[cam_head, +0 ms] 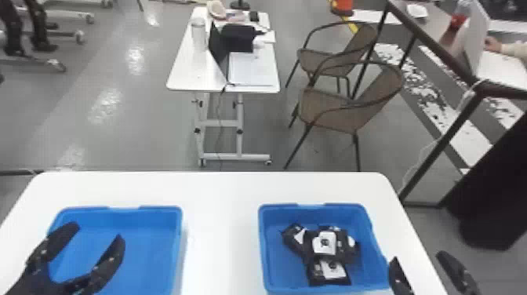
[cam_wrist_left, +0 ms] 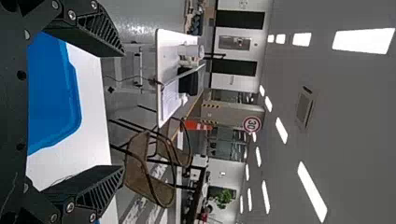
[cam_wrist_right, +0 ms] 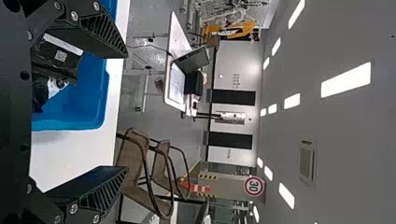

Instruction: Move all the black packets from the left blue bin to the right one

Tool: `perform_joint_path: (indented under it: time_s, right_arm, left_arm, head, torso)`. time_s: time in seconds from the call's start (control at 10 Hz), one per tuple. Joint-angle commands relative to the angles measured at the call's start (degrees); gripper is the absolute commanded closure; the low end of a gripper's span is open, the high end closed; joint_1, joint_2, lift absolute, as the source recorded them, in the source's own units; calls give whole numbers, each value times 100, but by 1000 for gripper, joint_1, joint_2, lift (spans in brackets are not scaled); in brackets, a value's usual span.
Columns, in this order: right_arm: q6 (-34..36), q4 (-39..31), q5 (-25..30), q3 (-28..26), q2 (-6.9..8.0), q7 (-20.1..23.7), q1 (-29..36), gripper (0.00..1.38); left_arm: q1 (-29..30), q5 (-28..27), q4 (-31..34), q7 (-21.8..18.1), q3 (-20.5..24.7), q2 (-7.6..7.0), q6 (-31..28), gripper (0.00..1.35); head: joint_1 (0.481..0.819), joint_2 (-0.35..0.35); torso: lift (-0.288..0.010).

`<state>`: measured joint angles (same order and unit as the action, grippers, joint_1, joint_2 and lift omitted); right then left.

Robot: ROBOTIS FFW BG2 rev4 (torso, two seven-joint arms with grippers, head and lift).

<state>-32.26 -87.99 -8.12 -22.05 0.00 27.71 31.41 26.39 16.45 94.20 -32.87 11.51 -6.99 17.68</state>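
Hovering over the blue rectangular plastic left bin [cam_head: 117,215], the left pincer [cam_head: 97,232] is released, its two flat black fingers spread wide with bare space between them. The right pincer [cam_head: 417,258] is released too, its fingers well parted, beside the outer side of the blue rectangular plastic right bin [cam_head: 262,235], at the right edge of the smooth white table [cam_head: 223,235].

The black, flat, glossy packets [cam_head: 292,240] lie heaped inside the right bin, some overlapping. Several carry white labels [cam_head: 324,242] with dark print and a round dark mark; in the right wrist view, one bears a small square code [cam_wrist_right: 60,56]. The lettering is too small to tell.

Behind stand a small white wheeled desk [cam_head: 184,74] and two brown chairs with dark metal frames [cam_head: 333,108]. Farther back hangs a round white sign with a red border [cam_wrist_right: 254,186] and a printed number.
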Motion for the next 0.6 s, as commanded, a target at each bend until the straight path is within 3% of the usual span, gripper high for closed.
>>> perform_joint_path:
  time_s: [0.0,0.5]
  right_arm:
    - [0,2,-14,43,5,15,-4,171]
    - [0,89,-41,148,5,15,-48,171]
  left_arm:
    - [33,112,19,0,9,-4,95,177]
    - [33,130,37,17,-79,-118,95,177]
  head:
    - [695,-127]
    - [695,-108]
  torso:
    - [0]
    - [0]
